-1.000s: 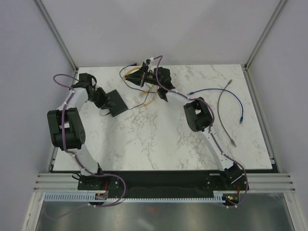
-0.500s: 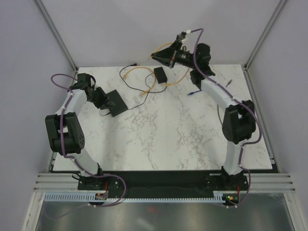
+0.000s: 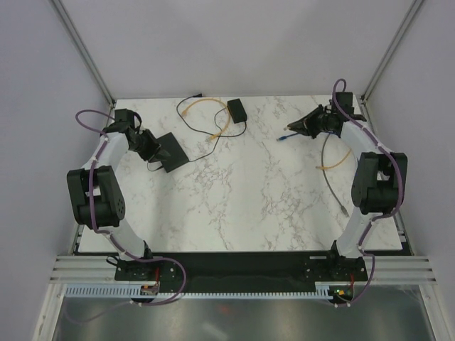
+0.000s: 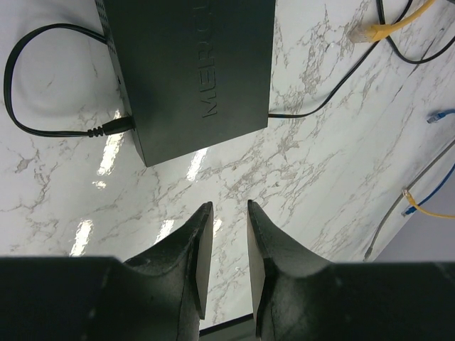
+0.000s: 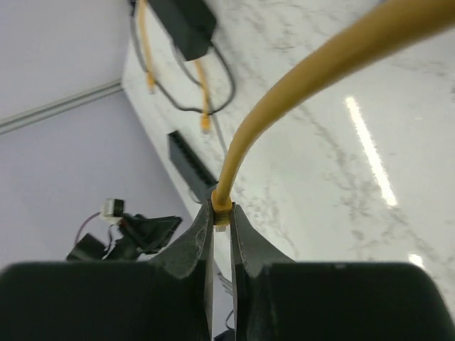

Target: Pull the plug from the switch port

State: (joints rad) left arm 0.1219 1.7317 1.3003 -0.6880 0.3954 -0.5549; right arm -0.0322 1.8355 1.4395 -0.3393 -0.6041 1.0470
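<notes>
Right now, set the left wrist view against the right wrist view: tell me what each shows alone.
Left wrist only: that the left gripper is open and empty; the lettering on the switch; a black cord plugged into its edge; a blue cable and a grey cable. Right wrist only: the right gripper shut on a yellow plug; the adapter block. Both: the switch, the loose yellow cable, the marble table.

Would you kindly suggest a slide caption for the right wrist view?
Right pincer clamped on the plug of a yellow cable, held above the marble table.
</notes>
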